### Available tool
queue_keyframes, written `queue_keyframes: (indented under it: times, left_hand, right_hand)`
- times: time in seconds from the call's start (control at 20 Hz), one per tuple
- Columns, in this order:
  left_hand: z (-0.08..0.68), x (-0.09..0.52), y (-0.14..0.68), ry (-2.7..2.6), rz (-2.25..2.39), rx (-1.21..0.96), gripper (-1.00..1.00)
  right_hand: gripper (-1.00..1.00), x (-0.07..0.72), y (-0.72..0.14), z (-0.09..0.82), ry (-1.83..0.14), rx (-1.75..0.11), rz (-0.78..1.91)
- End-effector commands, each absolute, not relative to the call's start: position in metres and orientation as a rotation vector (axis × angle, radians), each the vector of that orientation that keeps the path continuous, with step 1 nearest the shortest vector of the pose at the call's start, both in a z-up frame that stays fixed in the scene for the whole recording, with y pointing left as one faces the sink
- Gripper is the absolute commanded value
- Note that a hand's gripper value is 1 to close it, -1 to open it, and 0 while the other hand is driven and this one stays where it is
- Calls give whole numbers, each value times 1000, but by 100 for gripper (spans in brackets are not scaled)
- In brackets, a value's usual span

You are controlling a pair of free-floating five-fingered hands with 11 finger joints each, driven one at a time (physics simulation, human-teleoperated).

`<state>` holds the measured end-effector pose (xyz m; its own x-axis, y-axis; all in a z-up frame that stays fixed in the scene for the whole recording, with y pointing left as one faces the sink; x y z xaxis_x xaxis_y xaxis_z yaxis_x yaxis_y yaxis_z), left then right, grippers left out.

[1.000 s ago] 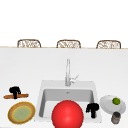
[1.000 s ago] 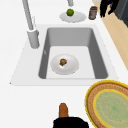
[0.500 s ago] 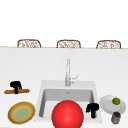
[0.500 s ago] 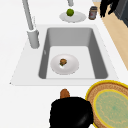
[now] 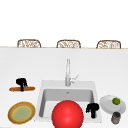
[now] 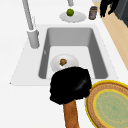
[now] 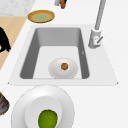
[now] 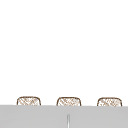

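Note:
A long brown stick, like a baguette [image 5: 28,88], is held up in the air left of the sink. My left hand [image 5: 21,82] is over its middle with fingers curled down round it. In the left side view that hand [image 6: 70,85] covers the stick's far end [image 6: 71,115]. My right hand [image 5: 92,108] hangs at the sink's right front corner, fingers loosely down and holding nothing. It also appears at the counter's edge in both side views [image 6: 107,7] [image 7: 3,41]. Inside the sink [image 6: 97,57], a white plate [image 6: 71,60] carries a small brown piece [image 6: 63,61].
A yellow-rimmed green plate [image 5: 21,112] lies in front of the stick. Right of the sink are a white plate [image 5: 107,105] with a lime [image 5: 116,101] and a small jar [image 5: 115,117]. A large red ball [image 5: 67,115] covers the sink's front. The faucet [image 5: 67,72] stands behind the basin.
My left hand has kept hold of the brown stick and moved it toward the sink; hand and stick now sit a little higher in the front view. The right hand has not moved.

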<state>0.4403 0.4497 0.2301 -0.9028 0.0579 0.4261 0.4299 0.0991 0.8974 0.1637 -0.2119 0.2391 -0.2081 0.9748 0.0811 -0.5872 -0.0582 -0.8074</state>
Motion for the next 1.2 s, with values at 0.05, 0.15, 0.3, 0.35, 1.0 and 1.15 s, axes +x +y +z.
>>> queue_keyframes:
  times: [0.05,0.15,0.3,0.35,1.0,1.15]
  left_hand:
    - [241,440,415,-2067,-1877,-497,100]
    - [243,440,401,-2061,-1884,-493,100]
    - [246,440,380,-2068,-1899,-494,100]
    - [246,440,373,-2067,-1899,-493,100]
    - [239,447,275,-2047,-1911,-471,100]
    - [236,447,252,-2042,-1914,-470,100]
  right_hand:
    - [0,164,-212,239,-881,-604,1594]
    - [0,164,-212,239,-881,-604,1594]
    - [0,164,-212,239,-881,-604,1594]
    - [0,164,-212,239,-881,-604,1594]
    - [0,164,-212,239,-881,-604,1594]
    - [0,164,-212,239,-881,-604,1594]
